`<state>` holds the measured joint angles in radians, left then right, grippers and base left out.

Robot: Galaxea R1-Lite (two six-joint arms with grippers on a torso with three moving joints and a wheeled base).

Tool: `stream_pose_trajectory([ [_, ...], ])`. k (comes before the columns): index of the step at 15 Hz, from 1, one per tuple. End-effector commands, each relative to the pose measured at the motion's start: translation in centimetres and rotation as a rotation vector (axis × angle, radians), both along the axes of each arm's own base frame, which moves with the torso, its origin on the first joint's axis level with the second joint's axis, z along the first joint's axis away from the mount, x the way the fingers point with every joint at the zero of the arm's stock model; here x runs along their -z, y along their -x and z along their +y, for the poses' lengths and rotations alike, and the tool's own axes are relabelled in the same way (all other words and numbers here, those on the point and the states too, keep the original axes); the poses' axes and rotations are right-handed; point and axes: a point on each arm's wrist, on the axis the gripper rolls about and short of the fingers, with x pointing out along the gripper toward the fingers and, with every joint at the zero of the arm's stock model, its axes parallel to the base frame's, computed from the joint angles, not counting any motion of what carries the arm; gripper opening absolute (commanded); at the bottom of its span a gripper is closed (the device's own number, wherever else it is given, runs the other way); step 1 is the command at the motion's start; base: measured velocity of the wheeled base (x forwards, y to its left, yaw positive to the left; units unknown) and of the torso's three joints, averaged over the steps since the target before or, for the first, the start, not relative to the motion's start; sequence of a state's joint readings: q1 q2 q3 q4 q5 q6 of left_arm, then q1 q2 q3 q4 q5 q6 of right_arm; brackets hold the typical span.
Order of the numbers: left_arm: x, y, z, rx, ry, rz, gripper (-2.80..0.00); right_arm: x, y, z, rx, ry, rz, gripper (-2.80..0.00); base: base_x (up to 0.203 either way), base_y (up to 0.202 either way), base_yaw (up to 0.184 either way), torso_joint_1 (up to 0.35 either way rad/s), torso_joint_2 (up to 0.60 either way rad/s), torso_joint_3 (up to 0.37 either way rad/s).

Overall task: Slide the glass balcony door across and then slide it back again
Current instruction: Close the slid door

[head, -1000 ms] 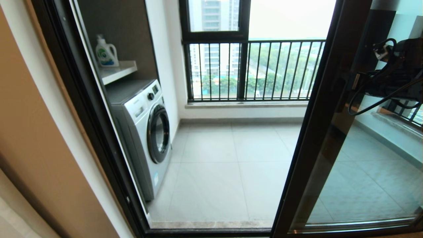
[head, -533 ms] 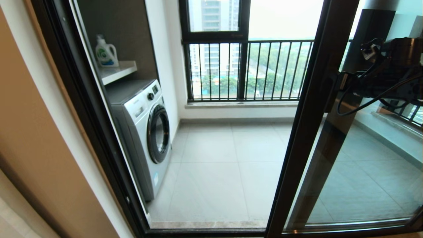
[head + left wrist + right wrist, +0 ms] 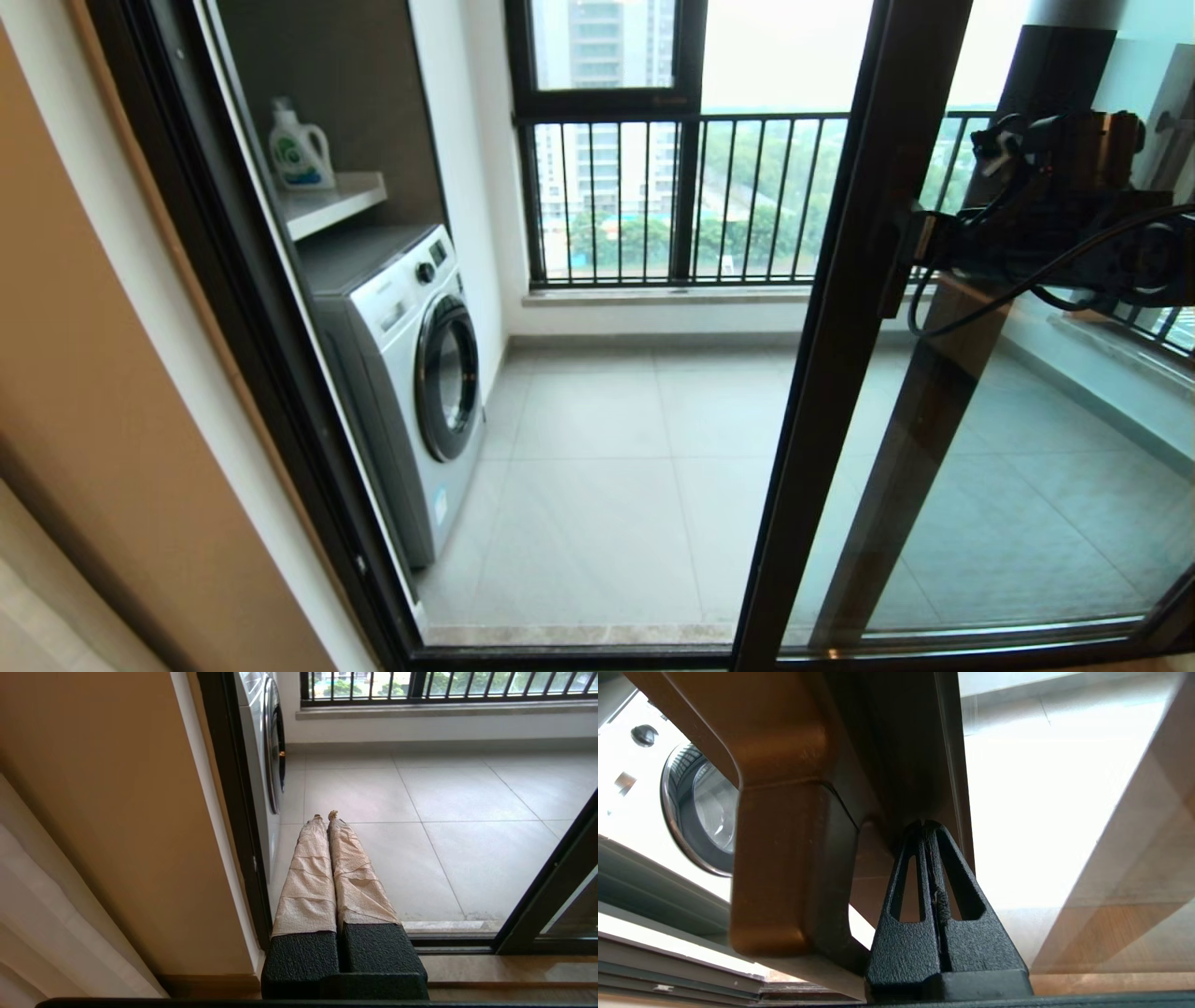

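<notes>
The glass balcony door (image 3: pixel 840 327) stands partly across the opening, its dark-brown edge upright right of centre. Its bar pull handle (image 3: pixel 898 266) sits at mid height. My right gripper (image 3: pixel 920 247) reaches in from the right at handle height. In the right wrist view, that gripper (image 3: pixel 924 823) is shut with nothing between its fingers. Its tips press on the door frame (image 3: pixel 901 742) just behind the handle (image 3: pixel 780 858). My left gripper (image 3: pixel 325 814), its fingers wrapped in tan tape, is shut and hangs low by the left jamb, away from the door (image 3: pixel 546 896).
A white washing machine (image 3: pixel 411 373) stands on the balcony's left under a shelf with a detergent bottle (image 3: pixel 299 149). The fixed dark jamb (image 3: pixel 261 327) bounds the opening on the left. A barred window (image 3: pixel 691 196) closes the far side. A second dark-framed panel (image 3: pixel 934 401) shows through the glass.
The door and my right gripper have moved left together, narrowing the opening. The left gripper shows in no earlier frame.
</notes>
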<state>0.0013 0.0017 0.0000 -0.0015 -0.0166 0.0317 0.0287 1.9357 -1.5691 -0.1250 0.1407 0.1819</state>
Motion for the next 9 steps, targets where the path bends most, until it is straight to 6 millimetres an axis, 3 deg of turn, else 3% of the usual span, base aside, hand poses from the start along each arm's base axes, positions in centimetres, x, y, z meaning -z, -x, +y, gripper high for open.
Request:
stream_pose_trajectory([
  [1,0.0,0.0,0.0,0.0,-0.001,0.001,-2.8,0.5,-0.4,1.5,-0.025,-0.004,-0.001,-2.8,0.0,0.0,0.0,0.0,0.0,0.0],
  [9,0.0,0.0,0.0,0.0,-0.001,0.001,-2.8,1.8,-0.7,7.4,-0.089,0.017,0.011,-2.8,0.0,0.0,0.0,0.0,0.0,0.0],
])
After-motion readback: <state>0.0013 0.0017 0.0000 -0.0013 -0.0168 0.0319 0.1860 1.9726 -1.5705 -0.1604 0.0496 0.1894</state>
